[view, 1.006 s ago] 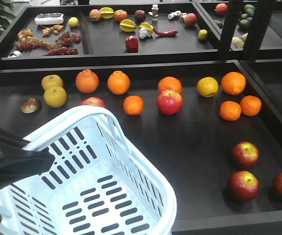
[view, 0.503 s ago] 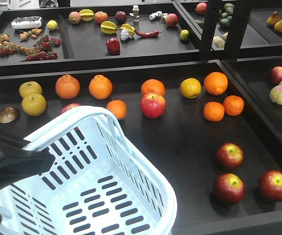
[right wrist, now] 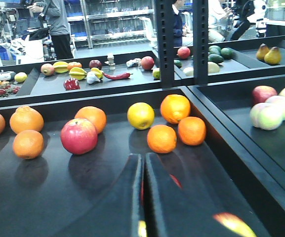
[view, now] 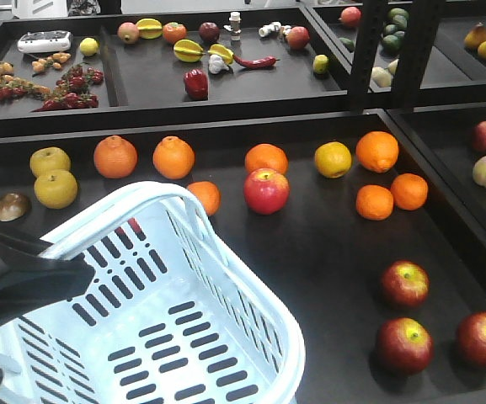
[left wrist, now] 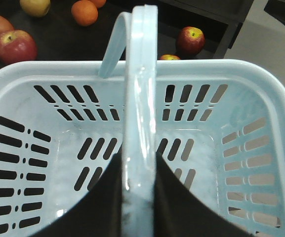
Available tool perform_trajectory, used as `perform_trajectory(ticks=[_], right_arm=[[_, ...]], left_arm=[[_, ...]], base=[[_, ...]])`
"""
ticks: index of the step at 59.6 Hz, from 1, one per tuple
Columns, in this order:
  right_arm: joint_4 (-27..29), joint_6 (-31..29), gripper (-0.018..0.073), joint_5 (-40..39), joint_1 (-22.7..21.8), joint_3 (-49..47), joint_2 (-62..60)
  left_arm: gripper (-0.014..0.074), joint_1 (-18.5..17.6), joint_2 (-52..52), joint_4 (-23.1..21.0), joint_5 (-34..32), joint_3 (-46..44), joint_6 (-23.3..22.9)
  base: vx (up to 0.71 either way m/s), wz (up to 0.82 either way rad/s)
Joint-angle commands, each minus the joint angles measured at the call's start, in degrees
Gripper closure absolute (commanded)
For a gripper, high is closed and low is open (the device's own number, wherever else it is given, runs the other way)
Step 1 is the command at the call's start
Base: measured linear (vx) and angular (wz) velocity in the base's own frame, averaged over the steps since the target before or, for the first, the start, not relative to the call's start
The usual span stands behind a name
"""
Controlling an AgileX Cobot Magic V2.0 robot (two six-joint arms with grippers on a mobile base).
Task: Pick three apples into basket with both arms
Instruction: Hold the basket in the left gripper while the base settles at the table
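Observation:
The pale blue basket [view: 99,215] fills the lower left of the front view, tilted and empty. My left gripper [view: 74,278] is shut on the basket handle [left wrist: 141,74], one black finger on each side of it in the left wrist view [left wrist: 138,197]. Three dark red apples [view: 405,283] [view: 403,344] [view: 484,338] lie on the black shelf at the lower right. My right gripper [right wrist: 142,165] is shut and empty low over the shelf, with red apple skin [right wrist: 176,180] showing past its fingers. The right gripper does not show in the front view.
A brighter red apple [view: 266,190] lies mid-shelf among oranges [view: 375,201] and yellow fruit [view: 56,188]. A raised black shelf edge [view: 445,194] bounds the right side. An upper shelf [view: 251,80] holds mixed fruit and a pepper. People stand far behind.
The whole shelf has shifted in the front view, fruit sliding left and then slightly down. The basket and left gripper keep the same place in the frame.

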Motion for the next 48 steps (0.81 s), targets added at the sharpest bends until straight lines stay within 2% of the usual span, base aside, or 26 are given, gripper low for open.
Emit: perform_trajectory(ticks=[1, 48], right_arm=[[-0.47, -0.51, 0.0564, -4.18, -0.38, 0.67, -0.72], [-0.47, -0.51, 0.0564, -4.18, -0.38, 0.67, -0.72]], left_arm=[[0.0602, -0.20, -0.75, -2.72, -4.73, -1.50, -0.64], [0.0602, -0.20, -0.75, -2.72, -4.73, -1.50, -0.64]], base=[[0.08, 0.09], [0.06, 0.12]])
